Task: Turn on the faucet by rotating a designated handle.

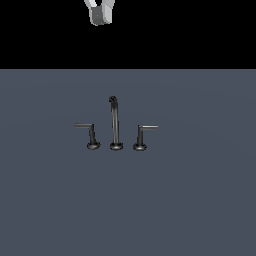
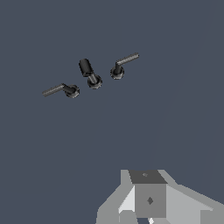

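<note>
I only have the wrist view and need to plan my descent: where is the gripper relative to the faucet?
Observer: In the exterior view the gripper is far up at the frame's top edge, well clear of the faucet.
Operator: Lined up with the handle?
Observer: No. It sits slightly toward the exterior view's left of the spout. The handle stands to the spout's right, its bar jutting rightward.

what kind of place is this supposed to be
Likely a bare simulated test scene, not a real bathroom: a three-piece faucet stands alone on a flat grey floor, black void behind, with the robot's gripper high above.
</note>
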`<action>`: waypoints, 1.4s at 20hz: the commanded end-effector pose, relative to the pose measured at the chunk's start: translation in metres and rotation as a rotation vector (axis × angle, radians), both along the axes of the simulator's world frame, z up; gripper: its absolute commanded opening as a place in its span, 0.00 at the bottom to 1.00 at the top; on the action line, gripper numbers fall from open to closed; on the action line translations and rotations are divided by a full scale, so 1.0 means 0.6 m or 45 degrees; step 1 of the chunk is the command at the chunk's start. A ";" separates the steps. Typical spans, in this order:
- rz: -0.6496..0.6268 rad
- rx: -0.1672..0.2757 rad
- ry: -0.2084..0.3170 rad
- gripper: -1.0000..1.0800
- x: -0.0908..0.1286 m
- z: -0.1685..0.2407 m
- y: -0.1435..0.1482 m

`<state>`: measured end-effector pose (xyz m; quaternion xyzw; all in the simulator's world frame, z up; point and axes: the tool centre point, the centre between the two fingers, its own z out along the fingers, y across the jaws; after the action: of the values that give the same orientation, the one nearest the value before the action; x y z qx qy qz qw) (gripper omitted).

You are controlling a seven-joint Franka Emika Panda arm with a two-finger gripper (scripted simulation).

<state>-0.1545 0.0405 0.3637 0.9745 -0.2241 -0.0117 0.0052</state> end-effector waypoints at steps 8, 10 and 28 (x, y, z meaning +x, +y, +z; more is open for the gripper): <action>-0.307 0.002 -0.007 0.00 0.087 -0.097 -0.005; -0.371 0.002 -0.009 0.00 0.105 -0.117 -0.008; -0.967 -0.007 -0.022 0.00 0.258 -0.303 -0.090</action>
<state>-0.0073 -0.0070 0.1922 0.8344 -0.5511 -0.0050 0.0010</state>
